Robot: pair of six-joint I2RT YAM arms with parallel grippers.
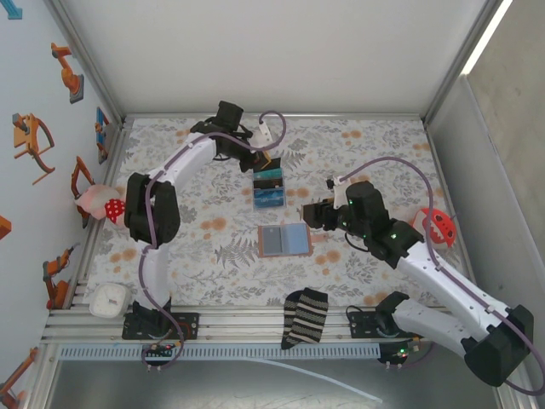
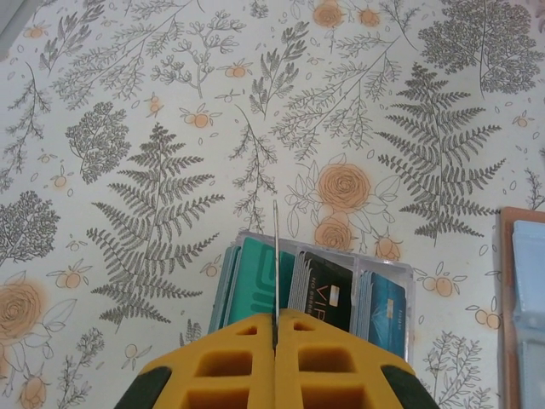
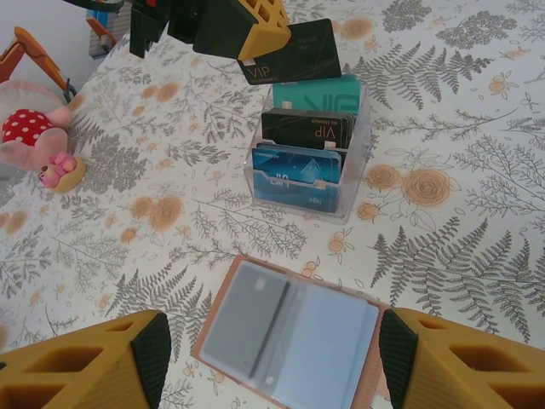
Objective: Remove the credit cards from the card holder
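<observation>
Left gripper (image 2: pixel 275 324) is clamped on a black card (image 3: pixel 298 49), directly above the box (image 3: pixel 358 128). Holder (image 3: pixel 328 354) lies open and flat between the fingers of my empty, part-open right gripper (image 3: pixel 274 345), the nearer arm.

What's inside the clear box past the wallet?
Upright in the clear box: blue cards in front, black VIP cards, teal cards at back. Front rows cover those behind; count unclear.

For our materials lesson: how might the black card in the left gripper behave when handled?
Probably stiff: the black card juts straight from the left gripper, no droop. Likely light: edge-on it is a thin line.
</observation>
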